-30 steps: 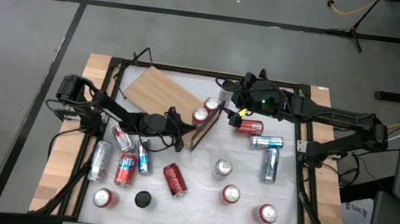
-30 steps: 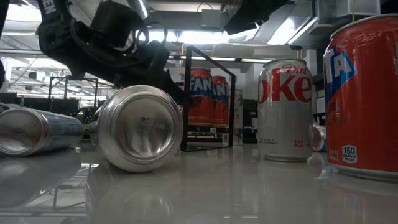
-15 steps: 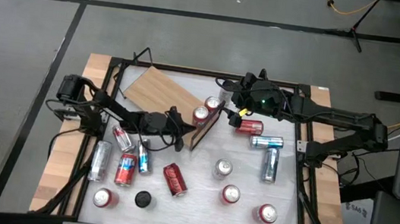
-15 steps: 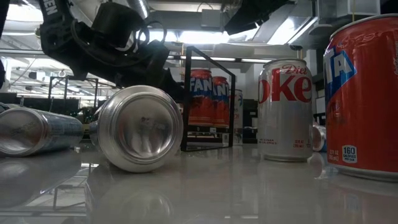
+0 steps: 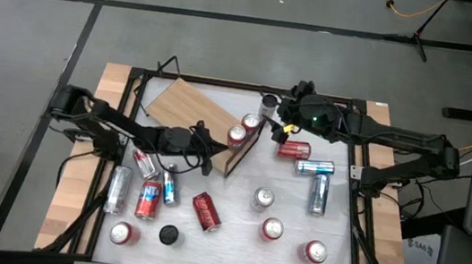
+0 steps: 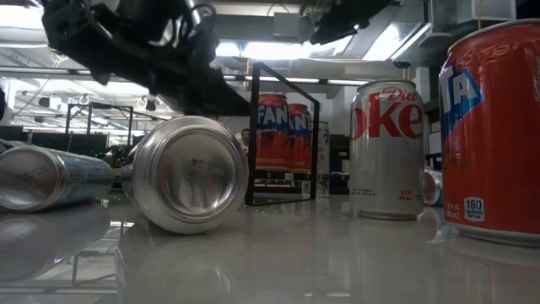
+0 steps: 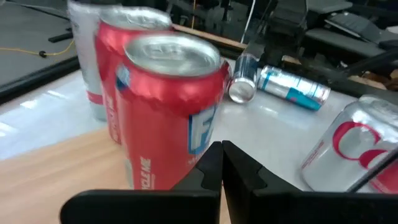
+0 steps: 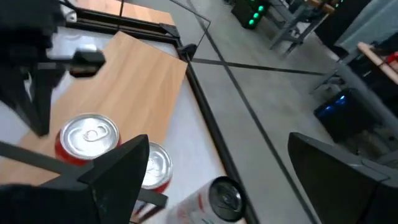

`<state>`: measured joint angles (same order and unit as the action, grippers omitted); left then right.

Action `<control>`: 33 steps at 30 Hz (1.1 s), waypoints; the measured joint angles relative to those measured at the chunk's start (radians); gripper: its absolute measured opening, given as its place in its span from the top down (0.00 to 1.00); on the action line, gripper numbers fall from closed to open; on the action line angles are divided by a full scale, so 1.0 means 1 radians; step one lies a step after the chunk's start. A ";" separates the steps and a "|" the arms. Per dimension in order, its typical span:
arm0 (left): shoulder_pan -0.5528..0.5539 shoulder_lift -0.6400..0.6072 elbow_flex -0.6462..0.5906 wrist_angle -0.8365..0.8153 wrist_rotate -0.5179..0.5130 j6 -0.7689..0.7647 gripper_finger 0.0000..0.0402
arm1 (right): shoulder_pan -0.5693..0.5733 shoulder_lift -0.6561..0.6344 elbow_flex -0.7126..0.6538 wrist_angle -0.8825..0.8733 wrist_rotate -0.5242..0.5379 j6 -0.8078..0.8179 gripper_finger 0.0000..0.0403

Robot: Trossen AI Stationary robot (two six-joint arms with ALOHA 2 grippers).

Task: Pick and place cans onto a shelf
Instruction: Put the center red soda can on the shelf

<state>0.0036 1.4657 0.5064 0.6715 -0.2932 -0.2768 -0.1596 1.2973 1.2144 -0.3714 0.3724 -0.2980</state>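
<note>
Left gripper (image 7: 221, 163) fingers together, just before red aluminium cans (image 7: 168, 106) on light-brown wooden shelf (image 5: 187, 108), right gripper (image 5: 279, 119) spread wide above them

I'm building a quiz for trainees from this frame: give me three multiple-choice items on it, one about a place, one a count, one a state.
1. Where is the black disc?
A. on the shelf
B. on the white tabletop near the front edge
C. in the right gripper

2. How many red cans stand on the shelf?
A. two
B. none
C. five

3. How are the left gripper fingers?
A. wide open
B. shut on a can
C. shut, holding nothing

Answers:
1 B, the high view shows it lying beside a red can.
2 A, two silver tops sit at its framed end.
3 C, the left wrist view shows the fingers together, with nothing between.
</note>
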 joint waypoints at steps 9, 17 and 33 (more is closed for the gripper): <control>0.020 -0.229 0.001 -0.197 -0.012 0.001 1.00 | -0.194 -0.015 0.000 -0.041 -0.217 -0.024 0.07; 0.057 -0.276 0.001 -0.185 -0.010 0.008 1.00 | -0.347 -0.010 0.000 -0.091 -0.303 -0.023 0.07; 0.082 -0.276 0.000 -0.160 -0.004 0.157 0.82 | -0.292 -0.051 0.000 -0.261 -0.313 -0.021 0.07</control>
<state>0.0856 1.1900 0.5068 0.5116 -0.2969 -0.1196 -0.4521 1.2461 1.2144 -0.6322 0.0597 -0.3192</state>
